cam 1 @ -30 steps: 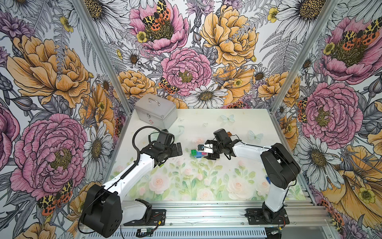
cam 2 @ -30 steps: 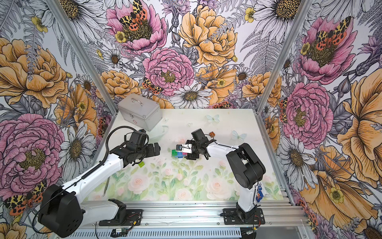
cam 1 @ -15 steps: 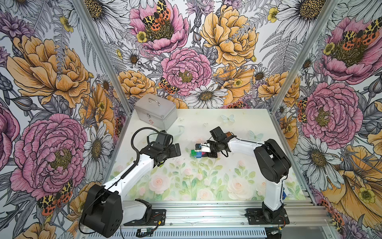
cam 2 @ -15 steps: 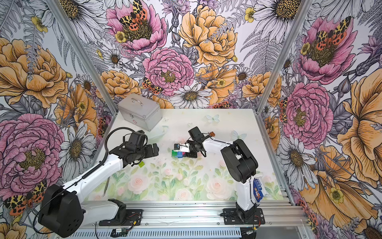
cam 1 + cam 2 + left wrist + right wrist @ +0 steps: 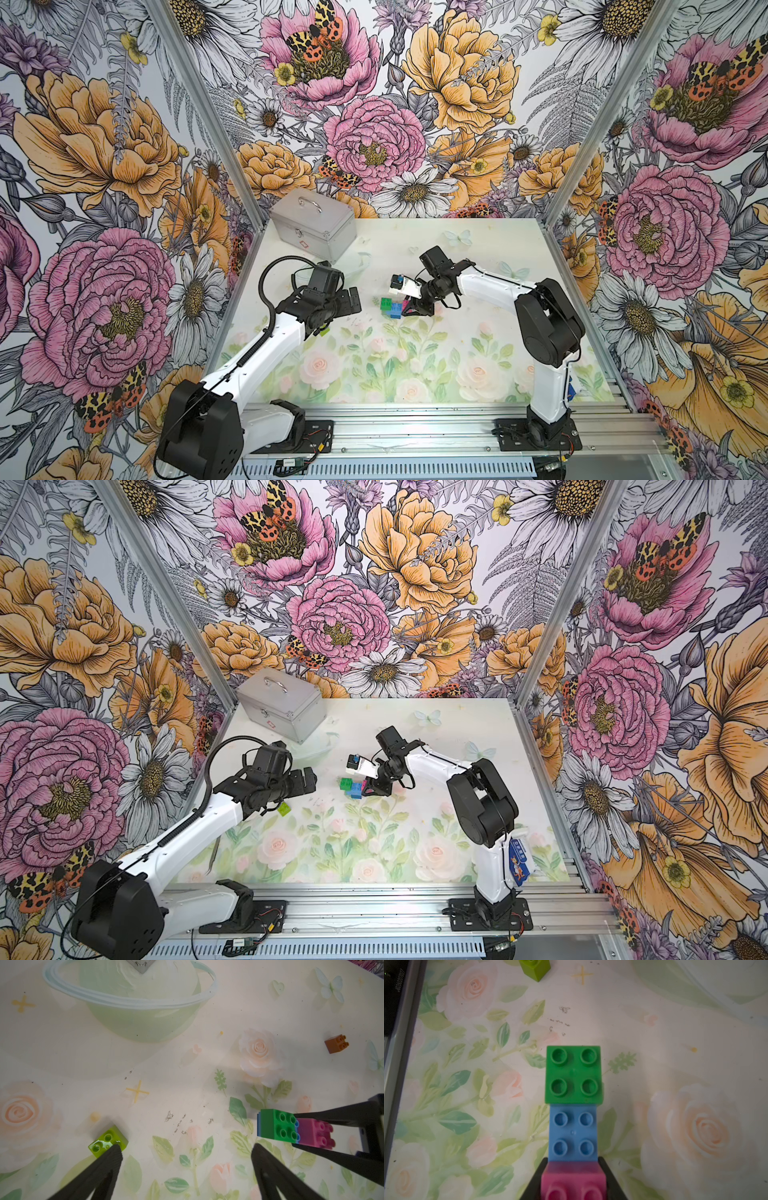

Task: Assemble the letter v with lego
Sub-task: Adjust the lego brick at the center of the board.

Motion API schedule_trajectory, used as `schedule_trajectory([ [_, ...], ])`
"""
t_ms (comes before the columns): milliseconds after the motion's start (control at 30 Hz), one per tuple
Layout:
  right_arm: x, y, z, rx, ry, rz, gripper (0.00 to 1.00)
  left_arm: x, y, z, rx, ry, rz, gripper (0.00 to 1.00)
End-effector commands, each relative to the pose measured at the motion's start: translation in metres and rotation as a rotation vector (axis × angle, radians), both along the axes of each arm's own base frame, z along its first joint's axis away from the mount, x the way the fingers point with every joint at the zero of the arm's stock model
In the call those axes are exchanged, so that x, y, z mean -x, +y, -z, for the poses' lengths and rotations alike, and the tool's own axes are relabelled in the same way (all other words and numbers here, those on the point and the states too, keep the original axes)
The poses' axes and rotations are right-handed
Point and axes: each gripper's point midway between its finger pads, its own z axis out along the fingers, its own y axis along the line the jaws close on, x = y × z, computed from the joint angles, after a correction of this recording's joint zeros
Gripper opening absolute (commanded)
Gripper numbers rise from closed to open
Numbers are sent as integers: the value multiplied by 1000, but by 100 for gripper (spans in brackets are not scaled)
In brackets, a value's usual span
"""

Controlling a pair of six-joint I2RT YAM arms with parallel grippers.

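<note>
A row of joined lego stands mid-table: a green brick (image 5: 573, 1074), a light blue brick (image 5: 573, 1133) and a pink brick (image 5: 573, 1182). In both top views this cluster (image 5: 392, 307) (image 5: 354, 787) lies between the arms. My right gripper (image 5: 572, 1164) is shut on the pink brick, one finger on each side of it (image 5: 313, 1136). My left gripper (image 5: 188, 1153) is open, low over the mat with nothing between its fingers. A loose lime brick (image 5: 108, 1140) (image 5: 284, 808) lies near one left fingertip. A brown brick (image 5: 336, 1043) lies apart, farther off.
A silver metal case (image 5: 316, 226) stands at the back left. A pale ringed planet is printed on the mat just in front of it. A blue packet (image 5: 517, 860) lies by the right arm's base.
My right gripper has shut on the cluster's pink brick. The left arm has stayed almost still, open.
</note>
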Motion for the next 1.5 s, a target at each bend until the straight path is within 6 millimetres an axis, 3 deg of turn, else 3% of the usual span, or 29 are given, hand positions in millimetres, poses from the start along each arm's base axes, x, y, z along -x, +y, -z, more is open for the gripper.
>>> schedule_trajectory([
  [0,16,15,-22,-59,344,173,28,-1,2,-5,7,-28,5,99],
  [133,30,21,-16,-86,522,186,24,-1,2,-5,9,-27,7,99],
  [467,14,14,15,-48,683,293,25,1,0,-5,22,-25,12,99],
  [700,4,2,43,46,693,394,45,2,0,-3,25,-19,15,99],
  [767,1,-1,45,62,671,404,56,2,-1,-4,28,-22,16,99],
  [1067,-18,-17,36,86,573,446,63,3,-1,-3,31,-19,18,99],
  [1333,-33,-62,12,279,199,533,67,17,-14,15,108,33,3,98],
  [1467,-34,-82,0,328,55,619,73,24,-35,33,122,73,42,89],
])
